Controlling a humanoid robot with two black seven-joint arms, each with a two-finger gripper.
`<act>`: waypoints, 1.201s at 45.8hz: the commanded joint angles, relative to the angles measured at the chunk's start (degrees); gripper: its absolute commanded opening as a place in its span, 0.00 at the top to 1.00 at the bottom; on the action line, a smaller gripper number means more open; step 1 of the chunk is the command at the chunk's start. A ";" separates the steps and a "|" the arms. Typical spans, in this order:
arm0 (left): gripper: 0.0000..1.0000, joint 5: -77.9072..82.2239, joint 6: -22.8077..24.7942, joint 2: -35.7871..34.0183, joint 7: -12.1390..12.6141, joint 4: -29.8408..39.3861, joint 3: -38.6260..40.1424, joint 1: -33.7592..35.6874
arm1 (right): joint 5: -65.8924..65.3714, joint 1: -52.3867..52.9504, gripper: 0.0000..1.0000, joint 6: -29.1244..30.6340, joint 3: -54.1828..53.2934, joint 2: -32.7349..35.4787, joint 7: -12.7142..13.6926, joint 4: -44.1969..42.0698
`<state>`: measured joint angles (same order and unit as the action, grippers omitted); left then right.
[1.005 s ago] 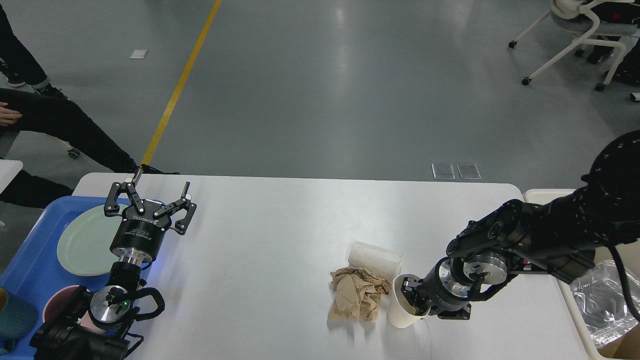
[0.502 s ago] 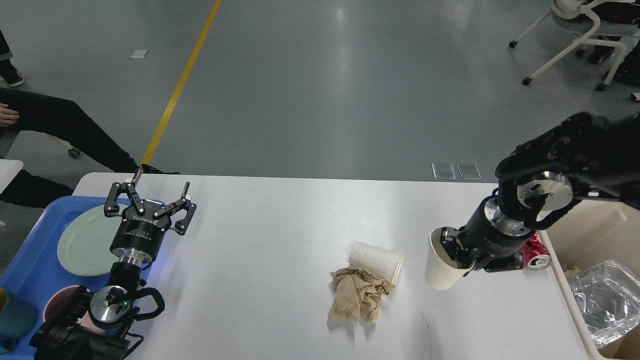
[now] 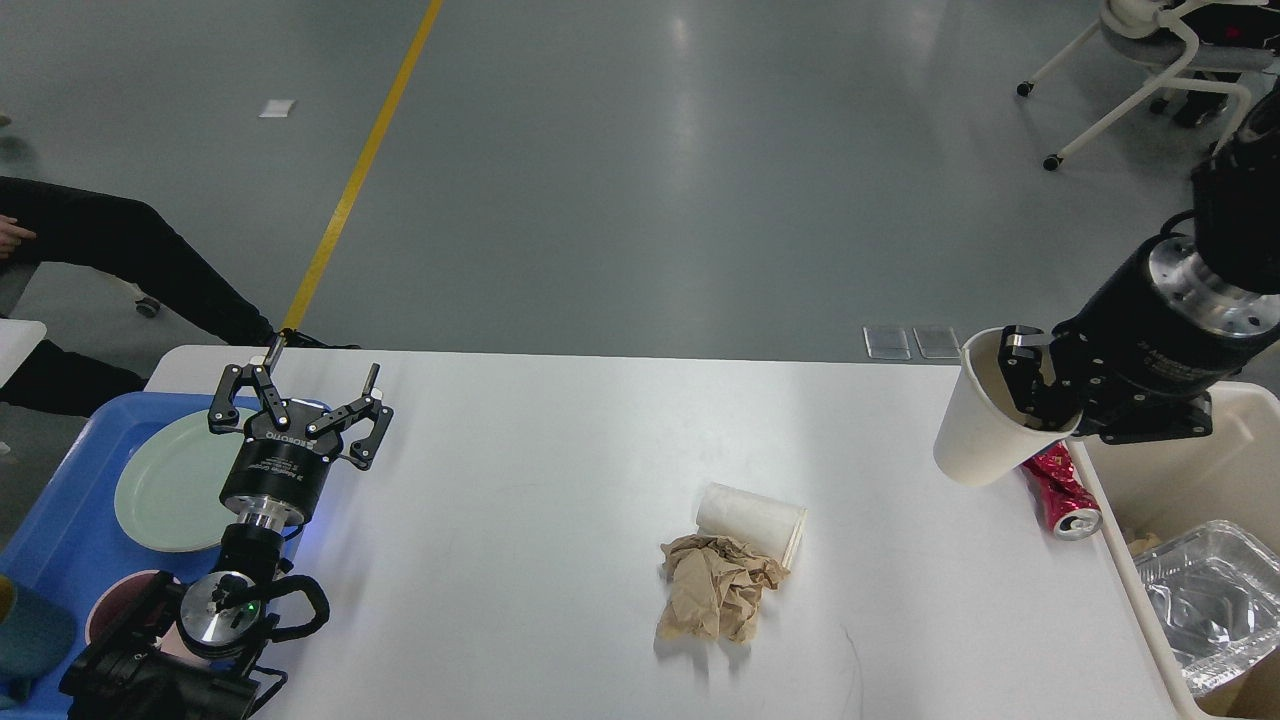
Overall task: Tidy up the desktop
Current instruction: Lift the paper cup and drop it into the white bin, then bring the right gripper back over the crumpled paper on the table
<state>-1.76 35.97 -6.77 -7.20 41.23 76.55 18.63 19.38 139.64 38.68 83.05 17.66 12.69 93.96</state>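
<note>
The desktop [image 3: 560,440] is a wide white tabletop. My right gripper [image 3: 1035,395] is shut on the rim of a white paper cup [image 3: 975,425] and holds it in the air above the table's right end. A crushed red can [image 3: 1060,490] lies on the table below it. A second white paper cup [image 3: 750,518] lies on its side mid-table, touching a crumpled brown paper [image 3: 715,590]. My left gripper [image 3: 300,400] is open and empty, above the table's left end beside the blue tray [image 3: 60,530].
The blue tray holds a pale green plate [image 3: 165,485] and a pink cup [image 3: 115,605]. A beige bin [image 3: 1200,480] at the right holds a foil container [image 3: 1205,600]. A person's legs [image 3: 130,265] are at the far left, a chair [image 3: 1160,60] at the far right.
My right gripper has lifted the white paper cup from beside the brown paper and carried it up and to the right, uncovering the red can. The left arm has not moved.
</note>
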 commanded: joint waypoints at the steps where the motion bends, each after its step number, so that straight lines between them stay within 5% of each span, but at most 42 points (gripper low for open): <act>1: 0.03 0.00 0.06 0.00 -0.01 -0.01 0.00 0.00 | 0.05 -1.82 1.00 -5.70 4.04 0.18 -0.04 -0.53; 7: 0.03 0.00 0.06 0.00 -0.01 -0.01 0.00 0.00 | -0.13 -8.14 1.00 -13.01 8.97 3.16 -0.04 -3.86; 15: 0.03 0.00 -0.02 0.00 -0.01 -0.01 0.00 -0.08 | -1.10 -20.97 1.00 -14.68 10.03 12.12 0.14 -17.39; 27: 0.03 0.00 0.06 0.00 -0.01 -0.01 0.00 -0.08 | -2.24 -48.46 1.00 -19.60 -0.07 22.24 0.05 -40.33; 37: 0.03 0.00 -0.02 0.00 -0.01 -0.01 0.00 -0.08 | -2.06 -77.12 1.00 -23.56 -16.50 21.10 -0.04 -64.05; 47: 0.03 0.00 -0.02 0.00 -0.01 -0.01 0.00 -0.08 | -2.06 -100.34 1.00 -28.83 -26.45 8.54 0.23 -88.49; 55: 0.03 0.00 0.06 0.00 -0.01 -0.01 0.00 0.00 | -1.80 -107.12 1.00 -37.26 -26.54 3.35 0.93 -93.61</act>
<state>-1.76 36.02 -6.77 -7.20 41.22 76.55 18.54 17.41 35.61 6.61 56.56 23.59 13.15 2.46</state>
